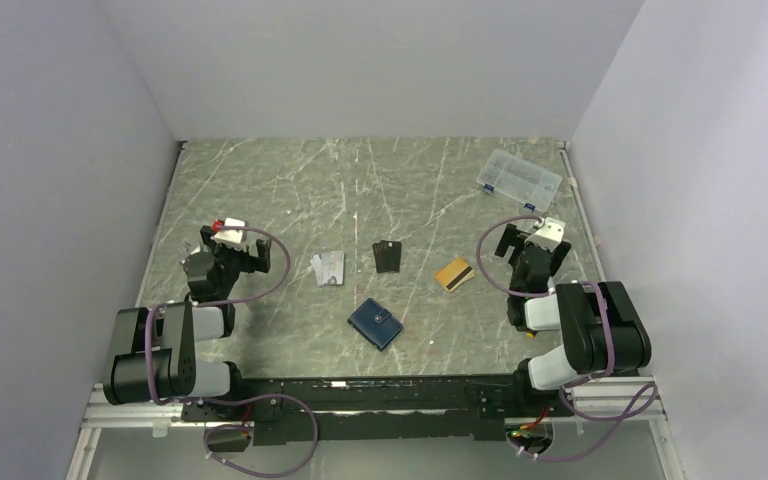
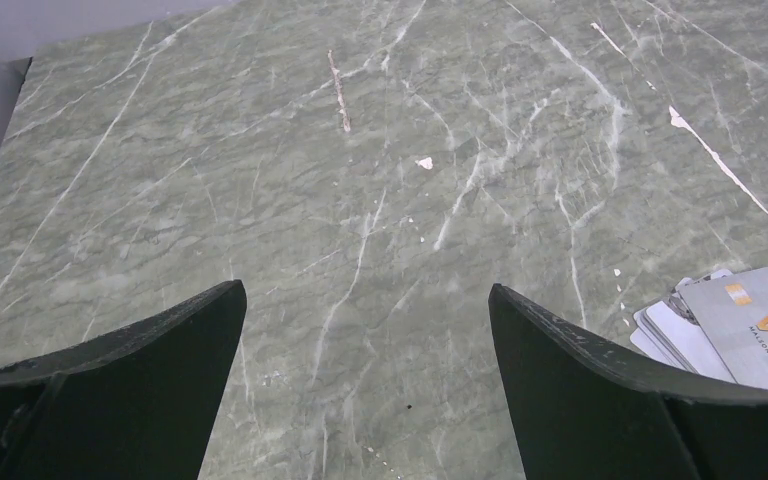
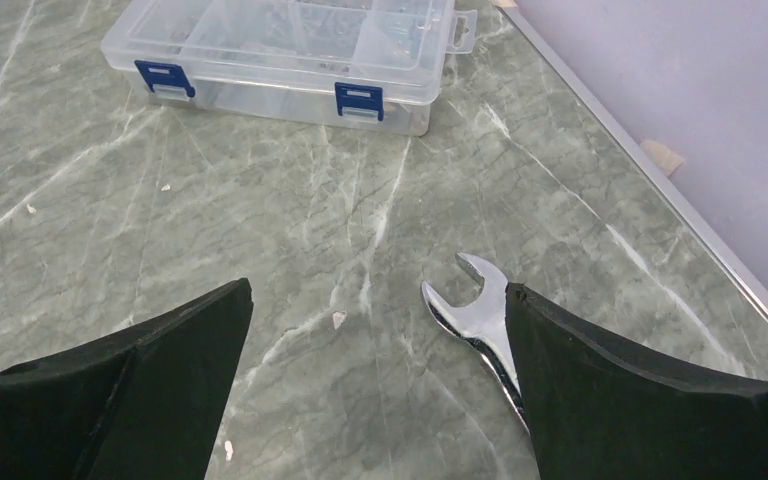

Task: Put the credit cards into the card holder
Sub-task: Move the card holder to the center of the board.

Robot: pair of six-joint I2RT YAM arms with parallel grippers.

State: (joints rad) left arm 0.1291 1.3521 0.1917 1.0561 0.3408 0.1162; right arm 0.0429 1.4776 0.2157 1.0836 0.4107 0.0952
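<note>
A few silver-grey credit cards [image 1: 328,268] lie overlapped on the table left of centre; in the left wrist view they [image 2: 740,320] show at the right edge, the top one printed "VIP". An orange-gold credit card [image 1: 454,274] with a dark stripe lies right of centre. The navy card holder [image 1: 375,323] lies closed nearer the arms, between them. My left gripper [image 1: 232,242] [image 2: 367,300] hangs open over bare table, left of the silver cards. My right gripper [image 1: 530,245] [image 3: 380,295] is open too, right of the orange card, holding nothing.
Overlapped black cards lie between the silver and orange cards. A clear plastic organiser box [image 1: 520,180] [image 3: 280,50] with blue latches stands at the back right. A chrome wrench [image 3: 470,310] lies on the table by my right gripper's right finger. Walls enclose three sides.
</note>
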